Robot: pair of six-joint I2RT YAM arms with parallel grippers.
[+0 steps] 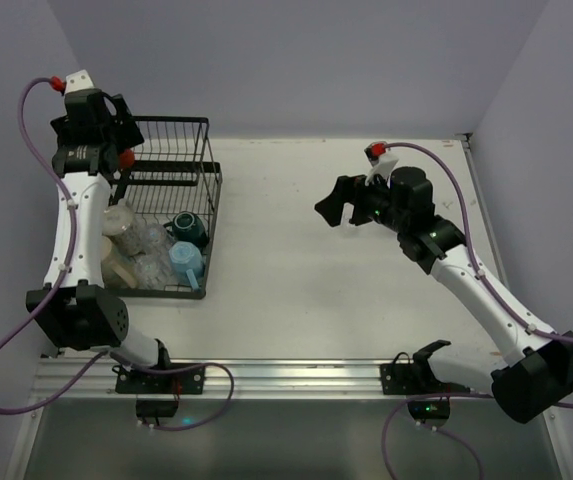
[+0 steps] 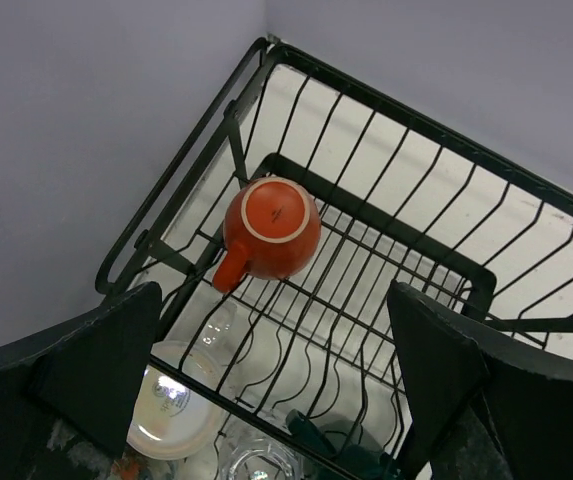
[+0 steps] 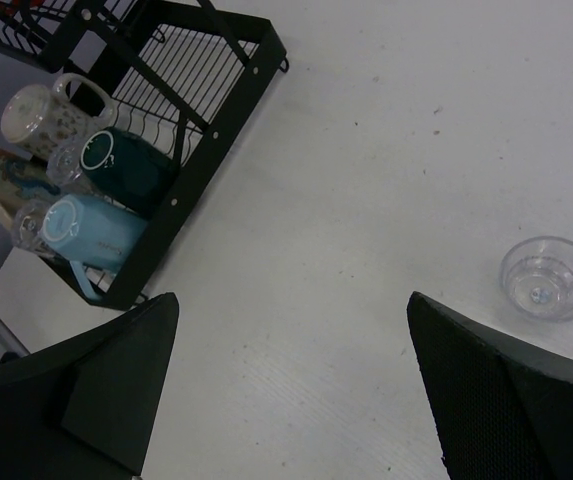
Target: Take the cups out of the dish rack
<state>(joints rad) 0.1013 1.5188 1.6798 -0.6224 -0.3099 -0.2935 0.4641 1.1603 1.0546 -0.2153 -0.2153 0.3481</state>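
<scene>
The black wire dish rack [image 1: 208,150] stands at the table's left. My left gripper [image 1: 124,130] hovers open above its tall basket. In the left wrist view, the left gripper [image 2: 274,295] frames an upturned orange mug [image 2: 271,230] on the basket's wire floor, not touching it. Lower down lie a cream cup [image 2: 171,400], a clear glass [image 2: 256,462] and a teal mug [image 2: 356,450]. My right gripper [image 1: 334,208] hangs open over mid-table, empty [image 3: 293,300]. A clear glass [image 3: 550,277] stands on the table to its right. The teal mug [image 3: 131,165] and light blue mug [image 3: 91,232] lie in the rack [image 3: 208,160].
A patterned cream mug [image 3: 41,110] and another clear glass [image 3: 66,160] crowd the rack's low tray. Walls close in behind and left of the rack. The table's near edge carries a metal rail [image 1: 296,378] with both arm bases.
</scene>
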